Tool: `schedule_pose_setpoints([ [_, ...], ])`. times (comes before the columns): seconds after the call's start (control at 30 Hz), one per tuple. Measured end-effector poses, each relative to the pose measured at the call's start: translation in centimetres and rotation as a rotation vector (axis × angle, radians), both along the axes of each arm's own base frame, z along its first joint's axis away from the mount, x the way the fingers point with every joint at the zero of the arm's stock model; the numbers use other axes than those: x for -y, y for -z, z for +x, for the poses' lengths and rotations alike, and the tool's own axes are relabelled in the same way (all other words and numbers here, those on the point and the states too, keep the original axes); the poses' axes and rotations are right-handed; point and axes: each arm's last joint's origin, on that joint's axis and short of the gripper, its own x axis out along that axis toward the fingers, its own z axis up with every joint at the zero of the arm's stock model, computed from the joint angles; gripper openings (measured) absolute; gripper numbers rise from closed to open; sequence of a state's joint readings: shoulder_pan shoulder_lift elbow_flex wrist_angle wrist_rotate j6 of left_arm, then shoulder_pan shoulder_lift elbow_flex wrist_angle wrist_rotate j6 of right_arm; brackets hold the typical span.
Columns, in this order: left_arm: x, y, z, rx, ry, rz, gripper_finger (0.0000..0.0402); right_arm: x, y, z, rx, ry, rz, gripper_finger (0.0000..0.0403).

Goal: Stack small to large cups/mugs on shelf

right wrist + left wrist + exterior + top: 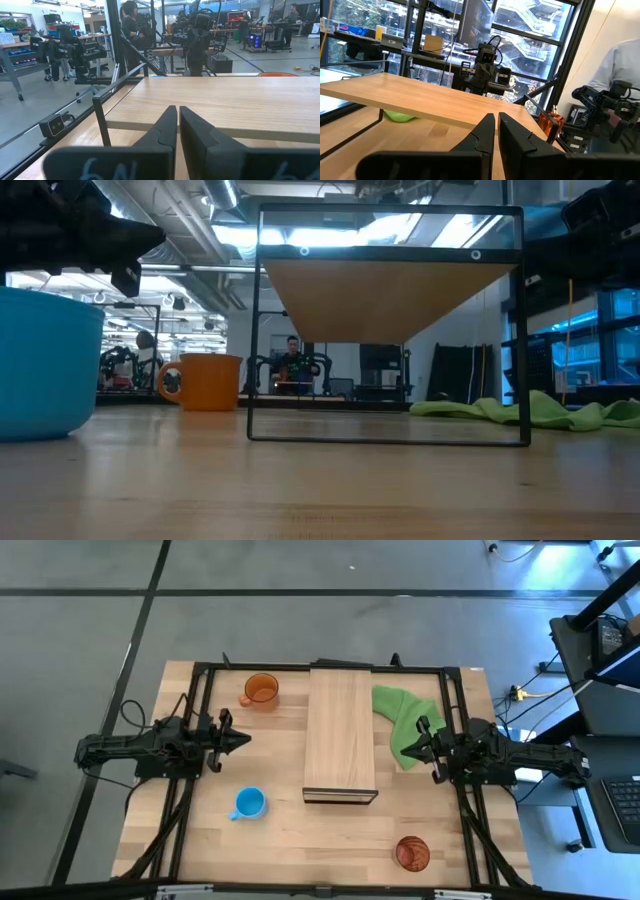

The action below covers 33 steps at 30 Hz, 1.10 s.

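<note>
The light-wood shelf (340,735) stands raised on a black frame at the table's middle, its dark edge toward the near side. The orange handled mug (261,690) stands on the table at the far left of the shelf. The light blue mug (249,804) stands on the table near-left of the shelf. The reddish-brown ribbed cup (412,852) stands near the table's near right corner. My left gripper (243,739) is shut and empty, left of the shelf. My right gripper (410,748) is shut and empty, right of the shelf, over the green cloth.
A green cloth (398,718) lies crumpled on the table right of the shelf. The black frame (200,680) runs along the table's far edge and sides. People and other robot stations show in the room beyond the table.
</note>
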<state>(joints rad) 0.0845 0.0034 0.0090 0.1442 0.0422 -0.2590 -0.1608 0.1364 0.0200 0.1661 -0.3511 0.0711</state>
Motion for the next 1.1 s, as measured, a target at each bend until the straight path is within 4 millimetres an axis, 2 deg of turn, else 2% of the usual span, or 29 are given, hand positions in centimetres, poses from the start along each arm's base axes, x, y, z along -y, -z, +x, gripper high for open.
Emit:
schedule_pose_setpoints([
  [0.43,0.0,0.0,0.0,0.0,0.0,0.0,0.0016,0.0,-0.1,0.0,0.003,-0.002,0.037,0.0023],
  [0.53,0.0,0.0,0.0,0.0,0.0,0.0,0.0016,0.0,-1.9,-0.3,0.14,-0.034,0.213,0.0023],
  [0.63,0.0,0.0,0.0,0.0,0.0,0.0,0.0016,-0.2,-5.4,-1.5,0.346,-0.172,0.52,0.0023],
  [0.7,0.0,0.0,0.0,0.0,0.0,0.0,0.0016,-0.2,-6.6,-2.1,0.441,-0.183,0.594,0.0023],
  [0.83,0.0,0.0,0.0,0.0,0.0,0.0,0.0016,0.0,-7.5,-2.6,0.562,-0.109,0.575,0.0023],
  [0.93,0.0,0.0,0.0,0.0,0.0,0.0,0.0016,0.0,-7.4,-2.4,0.547,-0.096,0.574,0.0023],
  [1.1,0.0,0.0,0.0,0.0,0.0,0.0,0.0016,0.1,-7.5,-2.5,0.527,-0.159,0.806,0.0023],
])
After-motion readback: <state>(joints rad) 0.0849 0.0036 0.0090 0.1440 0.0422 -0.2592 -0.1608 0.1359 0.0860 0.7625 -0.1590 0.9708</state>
